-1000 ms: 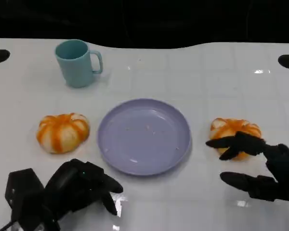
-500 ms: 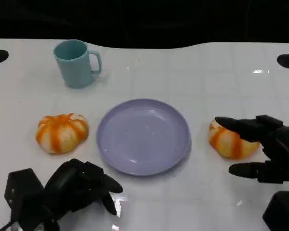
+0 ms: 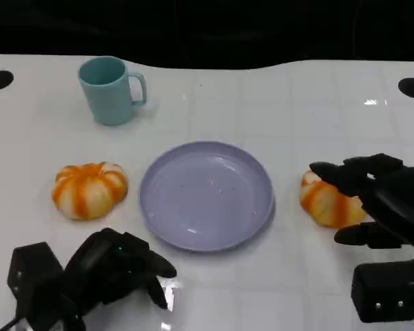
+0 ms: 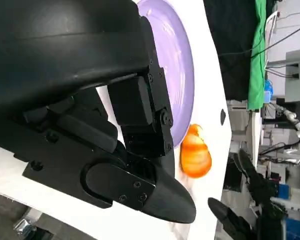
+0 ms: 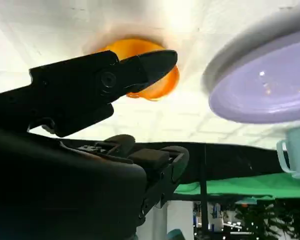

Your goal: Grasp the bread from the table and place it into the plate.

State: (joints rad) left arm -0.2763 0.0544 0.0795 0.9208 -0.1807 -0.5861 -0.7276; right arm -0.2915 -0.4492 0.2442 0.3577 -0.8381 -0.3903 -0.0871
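Since a second ago, my right robot hand has swung down from the near side of the right bread and now sits around its right flank, fingers spread over the top and one below, not closed on it. That bread lies on the white surface, just right of the purple plate, apart from its rim. From the right wrist I see a fingertip crossing in front of the orange loaf. My left robot hand rests low on the near left with fingers curled in, holding nothing. A second bread sits left of the plate, a teal mug beyond it.
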